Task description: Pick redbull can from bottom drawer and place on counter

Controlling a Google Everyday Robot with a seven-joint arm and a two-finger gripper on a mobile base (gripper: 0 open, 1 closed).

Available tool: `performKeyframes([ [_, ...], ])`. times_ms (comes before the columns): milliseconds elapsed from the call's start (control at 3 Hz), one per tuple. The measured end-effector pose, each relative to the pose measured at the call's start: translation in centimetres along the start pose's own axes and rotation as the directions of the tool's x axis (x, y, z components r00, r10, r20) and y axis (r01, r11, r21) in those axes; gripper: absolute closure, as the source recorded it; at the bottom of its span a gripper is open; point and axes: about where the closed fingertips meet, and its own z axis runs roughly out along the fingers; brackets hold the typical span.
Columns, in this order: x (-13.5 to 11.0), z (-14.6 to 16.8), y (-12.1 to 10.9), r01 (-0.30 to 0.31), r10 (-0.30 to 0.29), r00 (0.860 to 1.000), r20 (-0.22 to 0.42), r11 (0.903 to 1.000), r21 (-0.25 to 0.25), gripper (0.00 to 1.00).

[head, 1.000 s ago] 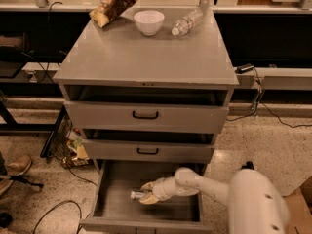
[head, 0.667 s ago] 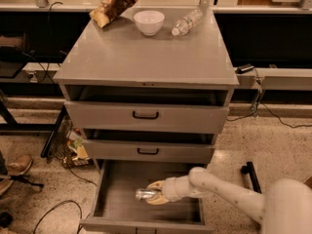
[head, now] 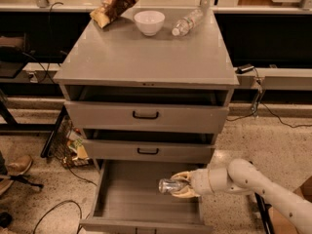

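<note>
The redbull can [head: 169, 185], a slim silvery can, lies sideways in my gripper [head: 181, 185], which is shut on it and holds it well above the floor of the bottom drawer [head: 122, 206]. The drawer is pulled out and looks bare inside. My arm [head: 253, 184] reaches in from the lower right. The counter [head: 146, 57] is the grey cabinet top, well above the gripper.
On the counter's far edge lie a snack bag [head: 116, 4], a white bowl [head: 149, 22] and a clear water bottle [head: 187, 22]. The two upper drawers [head: 146, 115] stand slightly open. Cables and a wire basket [head: 66, 145] sit to the cabinet's left.
My gripper has lifted the can off the drawer floor and moved it right and up. The arm has swung further to the right.
</note>
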Motion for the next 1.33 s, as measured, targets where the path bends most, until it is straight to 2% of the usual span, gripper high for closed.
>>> performKeyframes([
  [333,-0.5,-0.5,-0.2,0.009,-0.009,1.0,-0.003,1.0,0.003,1.0],
  [667,-5.1,-5.6,-1.7,0.091,-0.09,0.995,-0.032,0.9955,0.026,1.0],
  [1000,-12.6,-12.8,-3.4,0.188,-0.185,0.98,-0.071,0.981,0.047,1.0],
  [1333,-20.5,-19.8,-6.7,0.29,-0.282,0.952,-0.121,0.9555,0.056,1.0],
])
